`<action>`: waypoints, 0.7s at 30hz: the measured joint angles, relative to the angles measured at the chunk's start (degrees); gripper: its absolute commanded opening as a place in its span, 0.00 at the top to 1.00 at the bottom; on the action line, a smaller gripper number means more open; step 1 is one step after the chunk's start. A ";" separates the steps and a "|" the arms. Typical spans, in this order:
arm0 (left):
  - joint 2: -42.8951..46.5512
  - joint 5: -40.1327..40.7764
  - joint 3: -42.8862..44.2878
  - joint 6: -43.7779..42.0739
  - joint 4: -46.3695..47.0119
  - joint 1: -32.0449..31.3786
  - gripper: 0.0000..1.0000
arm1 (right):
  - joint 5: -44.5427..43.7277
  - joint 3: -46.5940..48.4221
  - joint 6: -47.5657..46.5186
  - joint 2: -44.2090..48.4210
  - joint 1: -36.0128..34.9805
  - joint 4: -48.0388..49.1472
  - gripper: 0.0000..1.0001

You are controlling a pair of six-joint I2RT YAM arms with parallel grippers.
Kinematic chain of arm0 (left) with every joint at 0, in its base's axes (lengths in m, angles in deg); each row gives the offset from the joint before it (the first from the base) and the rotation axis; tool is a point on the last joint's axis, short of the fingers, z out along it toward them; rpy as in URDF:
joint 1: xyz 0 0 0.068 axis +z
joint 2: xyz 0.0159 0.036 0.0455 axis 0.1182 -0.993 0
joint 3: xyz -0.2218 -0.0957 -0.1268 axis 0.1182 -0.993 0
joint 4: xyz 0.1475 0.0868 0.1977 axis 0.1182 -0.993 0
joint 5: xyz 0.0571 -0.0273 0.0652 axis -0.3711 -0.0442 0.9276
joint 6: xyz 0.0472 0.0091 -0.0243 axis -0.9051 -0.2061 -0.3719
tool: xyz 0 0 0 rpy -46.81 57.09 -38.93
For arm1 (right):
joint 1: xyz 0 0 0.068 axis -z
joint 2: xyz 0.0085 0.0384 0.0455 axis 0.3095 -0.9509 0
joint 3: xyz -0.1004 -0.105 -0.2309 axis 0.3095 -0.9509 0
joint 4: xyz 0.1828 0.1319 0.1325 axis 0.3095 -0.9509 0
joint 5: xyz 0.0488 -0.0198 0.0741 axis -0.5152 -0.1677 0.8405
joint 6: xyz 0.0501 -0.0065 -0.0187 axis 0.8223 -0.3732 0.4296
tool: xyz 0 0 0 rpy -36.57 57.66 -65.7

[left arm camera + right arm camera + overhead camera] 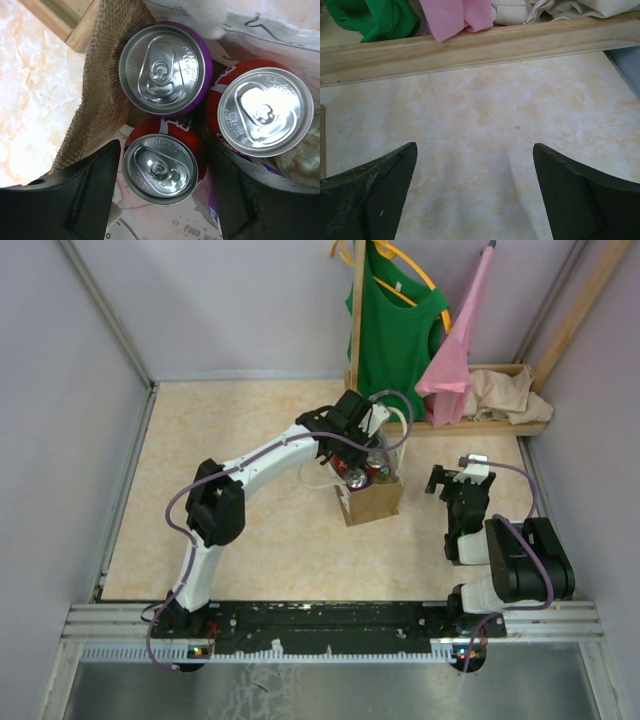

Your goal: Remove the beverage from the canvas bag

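A red can is flanked by the spread left gripper, hemmed by a purple can at twelve o'clock; the right gripper is spread.

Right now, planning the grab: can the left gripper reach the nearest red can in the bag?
Probably yes: the left gripper is open astride that red can, lid uncovered, though the purple can crowds it.

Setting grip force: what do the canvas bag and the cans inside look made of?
Canvas bag: coarse tan weave, matte, burlap-like; threads visible. Purple can, red can, second red can: probably aluminium; shiny brushed lids with pull tabs, glossy printed walls.
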 measured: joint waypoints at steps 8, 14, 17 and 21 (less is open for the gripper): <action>-1.92 0.87 3.28 0.57 -4.87 0.26 0.17 | -0.02 0.00 0.00 0.00 0.00 0.00 0.01; -1.92 0.31 3.52 0.59 -6.58 0.24 0.17 | -0.02 0.00 0.00 0.00 0.00 0.00 0.01; -1.92 -0.04 3.52 0.57 -6.82 0.24 0.21 | -0.02 0.00 0.00 0.00 0.00 0.00 0.01; -2.12 -0.57 3.52 0.59 -6.97 0.24 0.36 | -0.02 0.00 0.00 0.00 0.00 0.00 0.01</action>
